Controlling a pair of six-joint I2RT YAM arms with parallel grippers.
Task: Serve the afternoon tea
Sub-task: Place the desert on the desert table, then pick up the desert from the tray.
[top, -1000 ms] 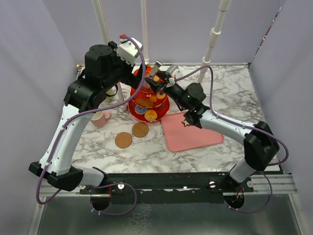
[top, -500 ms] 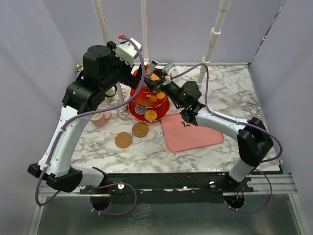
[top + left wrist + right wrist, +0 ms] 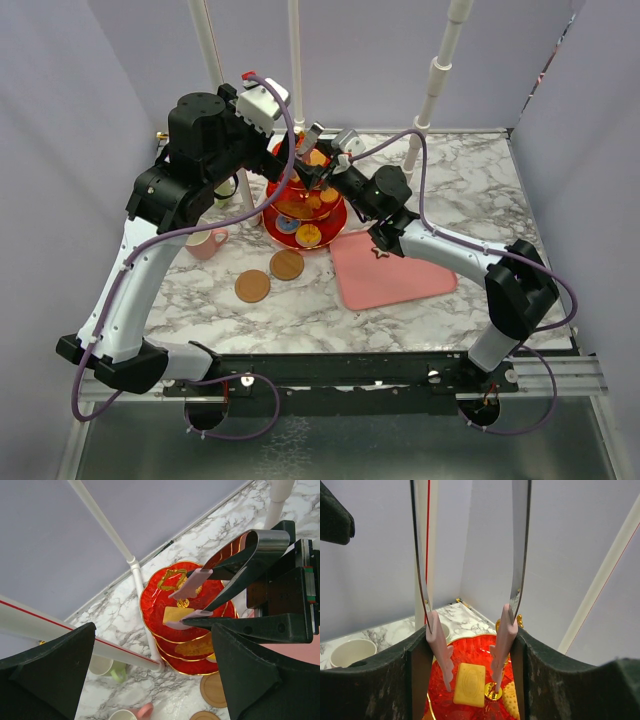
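Since a second ago the right arm has shifted a little to the left and toward the back of the desk (image 3: 470, 190), carrying its tongs (image 3: 236, 556) with it, and the left arm has edged slightly left. We see the right end effector (image 3: 470, 647) pinching the metal tongs by their arms, its fingers lying along their outer sides. The pale pink tips stand apart on either side of a rectangular yellow biscuit (image 3: 469, 684). That biscuit lies flat on the top tier of the red three-tier stand (image 3: 152, 605), just beside the centre post under the gold handle (image 3: 171, 578); whether a tip touches it we cannot tell. A rougher cookie (image 3: 510, 700) sits next to it on the same tier, and more cookies (image 3: 308, 235) lie on the lower tiers. The left end effector (image 3: 154, 627) hangs above the stand with its fingers spread wide and nothing between them. The stand is at the back middle of the marble desk. To its left are a green mug (image 3: 107, 667) and a pink mug (image 3: 205, 242) (the green one is half hidden by the left arm from overhead). Two brown coasters (image 3: 287, 265) lie side by side in front of the stand, apart from both mugs. Right of them a pink mat (image 3: 400, 275) carries a small star-shaped cookie (image 3: 380, 250).
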